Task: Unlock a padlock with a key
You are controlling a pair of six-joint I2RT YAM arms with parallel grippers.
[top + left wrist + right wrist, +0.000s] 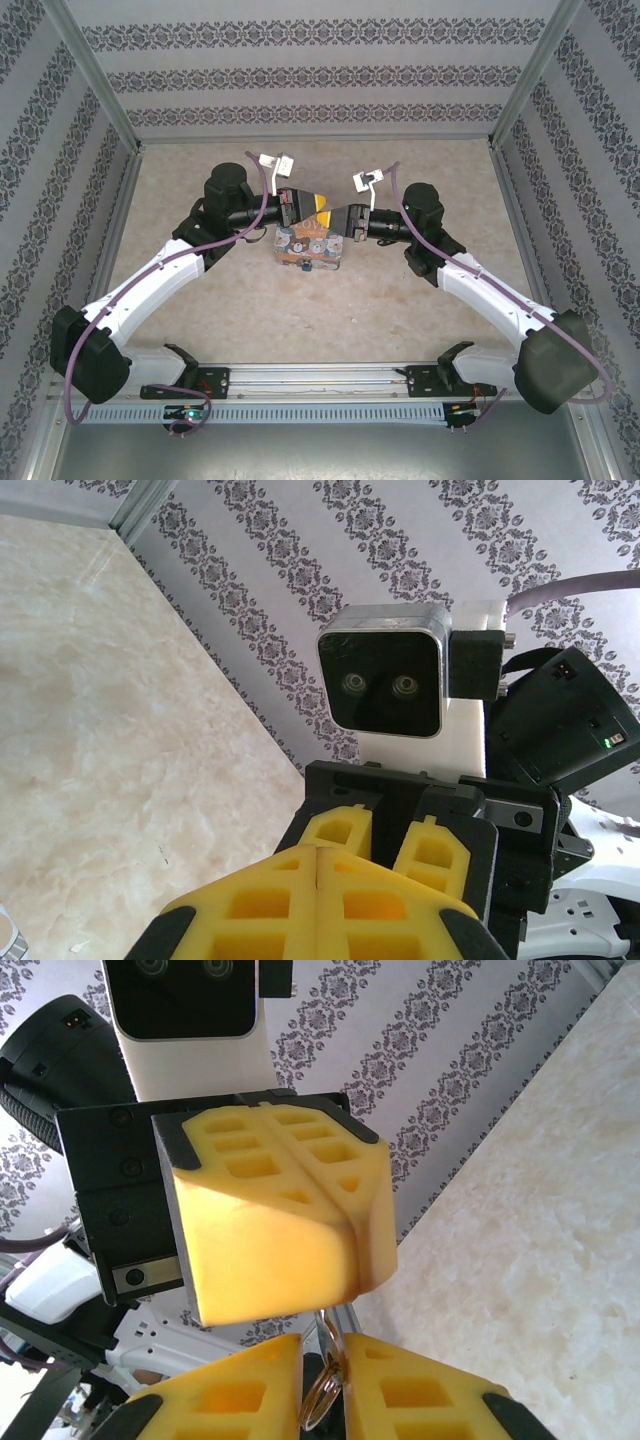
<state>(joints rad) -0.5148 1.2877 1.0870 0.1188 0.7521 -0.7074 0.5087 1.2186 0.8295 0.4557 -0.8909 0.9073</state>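
Both grippers meet tip to tip above the colourful tin (308, 247) at the table's centre. My left gripper (318, 207) (318, 852) is shut, its yellow fingers (270, 1210) pressed flush together. A small metal key (331, 1340) on a split ring (333, 1376) stands between the fingers of my right gripper (322, 1360) (345, 220), which have closed in on it. The key's upper end reaches the underside of the left fingers near their seam. I cannot tell whether it is pinched there. The padlock hangs on the front of the tin.
The tin with cartoon bears lies on the beige marbled table (420, 300), right under the two grippers. Patterned walls (320, 80) and metal frame posts close in the back and sides. The right wrist camera housing (385, 685) faces the left gripper at close range.
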